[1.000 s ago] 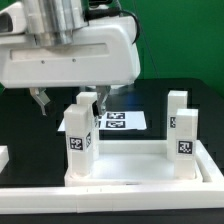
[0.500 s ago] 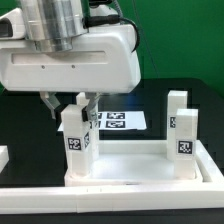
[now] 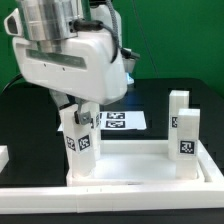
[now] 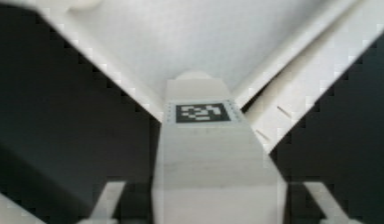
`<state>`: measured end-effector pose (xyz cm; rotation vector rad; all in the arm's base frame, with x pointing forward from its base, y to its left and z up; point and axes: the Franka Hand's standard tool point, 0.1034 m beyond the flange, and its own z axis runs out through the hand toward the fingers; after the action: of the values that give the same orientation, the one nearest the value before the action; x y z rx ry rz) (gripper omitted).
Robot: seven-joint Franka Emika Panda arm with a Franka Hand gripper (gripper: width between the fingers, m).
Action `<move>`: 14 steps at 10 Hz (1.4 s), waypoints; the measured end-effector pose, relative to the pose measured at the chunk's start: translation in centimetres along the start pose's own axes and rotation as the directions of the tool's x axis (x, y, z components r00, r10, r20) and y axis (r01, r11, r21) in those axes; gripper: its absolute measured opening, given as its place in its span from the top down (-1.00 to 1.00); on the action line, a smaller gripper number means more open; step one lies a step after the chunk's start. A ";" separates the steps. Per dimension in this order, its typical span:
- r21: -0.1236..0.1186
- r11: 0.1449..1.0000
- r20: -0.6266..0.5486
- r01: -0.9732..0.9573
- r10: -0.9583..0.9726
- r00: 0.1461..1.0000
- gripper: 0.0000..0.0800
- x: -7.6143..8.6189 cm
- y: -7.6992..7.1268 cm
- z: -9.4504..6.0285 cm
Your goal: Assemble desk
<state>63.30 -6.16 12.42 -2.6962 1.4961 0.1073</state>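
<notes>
The white desk tabletop lies upside down with square tagged leg posts standing in its corners. The near left post has a second post just behind it. Two more posts stand on the exterior view's right. My gripper hangs over the near left post's top, one finger on each side. In the wrist view the post runs between my fingers. My gripper is closed on the near left post.
The marker board lies flat behind the tabletop. The long low white L-shaped rail runs along the front, close to the tabletop. A short white piece sits at the exterior view's left edge.
My hand has turned. The fingers, first open around the top of the near left post, are now closed on it. The near left post has turned, and the tabletop has shifted slightly.
</notes>
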 end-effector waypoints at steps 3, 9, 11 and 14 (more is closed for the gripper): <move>0.073 0.902 -0.001 -0.426 0.428 0.904 0.28 -0.2 -0.8 0.1; 0.076 0.813 0.002 -0.578 0.579 0.815 -0.36 -0.4 -0.9 0.3; 0.053 0.920 -0.037 -0.389 0.391 0.920 -0.57 -0.4 -0.8 0.6; 0.016 0.998 -0.080 -0.059 0.060 0.995 -0.62 -0.9 -1.1 0.7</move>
<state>63.73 -4.82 11.80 -2.6761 1.5936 -0.0082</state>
